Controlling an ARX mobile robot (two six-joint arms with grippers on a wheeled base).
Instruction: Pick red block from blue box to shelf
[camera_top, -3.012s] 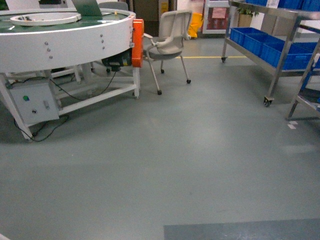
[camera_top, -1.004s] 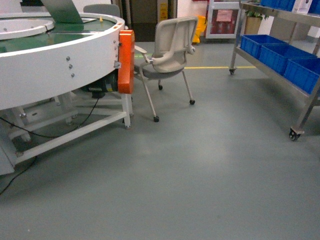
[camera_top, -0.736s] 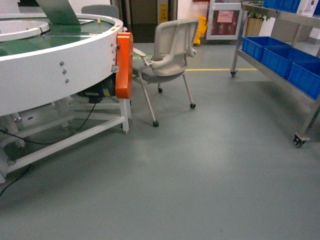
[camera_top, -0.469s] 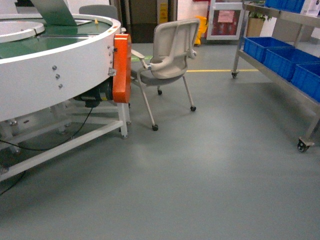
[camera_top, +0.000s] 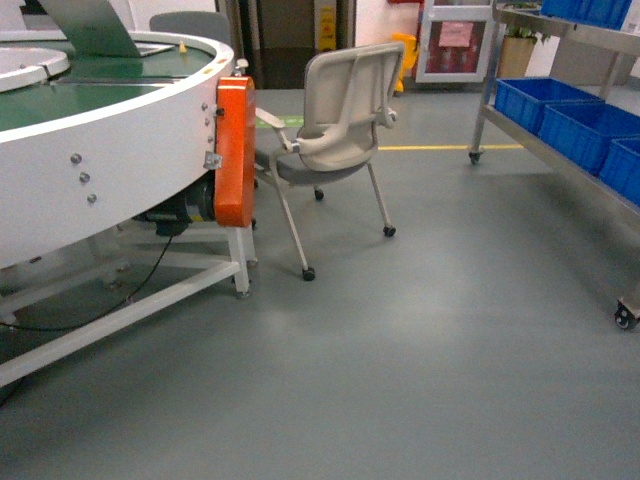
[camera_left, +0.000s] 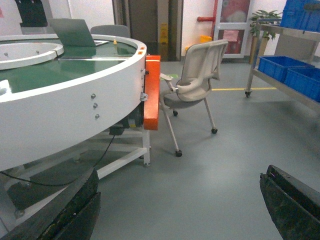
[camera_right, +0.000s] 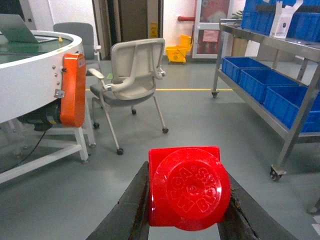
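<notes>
While the right gripper (camera_right: 186, 210) clamps the red block (camera_right: 187, 187) low in frame, it looks light, rigid, slippery; flat sides grip best; left gripper (camera_left: 177, 207) gapes empty.

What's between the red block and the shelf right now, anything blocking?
Nothing visible. The right gripper holds the red block, and only bare floor lies between it and the shelf to the right. The chair sits off to the left.
</notes>
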